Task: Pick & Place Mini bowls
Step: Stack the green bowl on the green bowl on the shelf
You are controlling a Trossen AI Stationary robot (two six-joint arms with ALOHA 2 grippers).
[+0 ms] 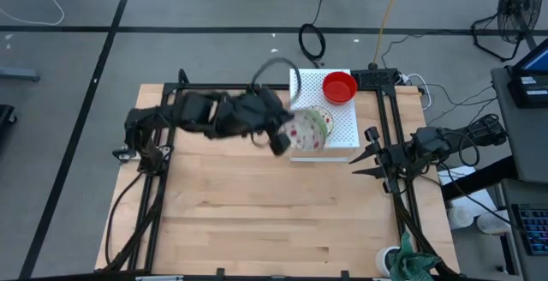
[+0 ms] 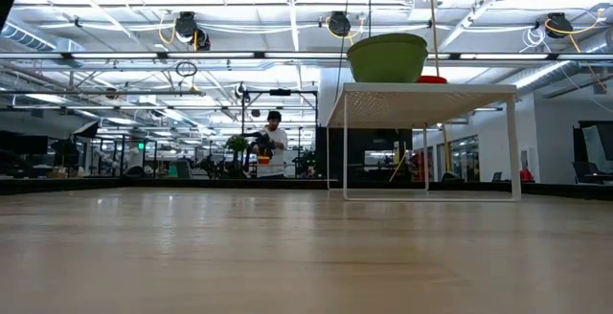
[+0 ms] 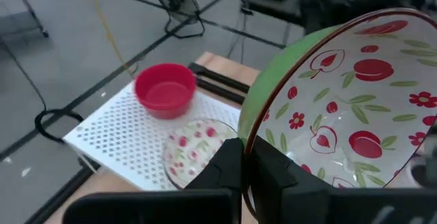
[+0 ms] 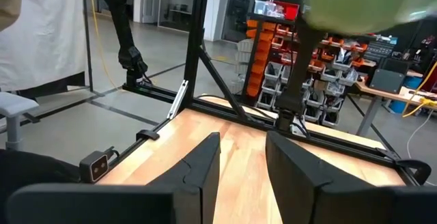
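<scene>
The left gripper [image 3: 247, 176] is clamped on the rim of a floral bowl [image 3: 341, 108] with a green outside, holding it tilted above the white perforated board [image 1: 342, 120]. On the board rest a red bowl [image 1: 339, 86] and another floral bowl [image 3: 194, 149]. The right gripper [image 1: 366, 154] waits at the table's right edge, jaws parted and empty.

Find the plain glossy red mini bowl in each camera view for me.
High view: red bowl on the white perforated board, far side.
Low view: only a red sliver atop the board, behind a green-sided bowl.
Left wrist view: upper left.
Right wrist view: not visible.
Shared landmark: the board.
</scene>
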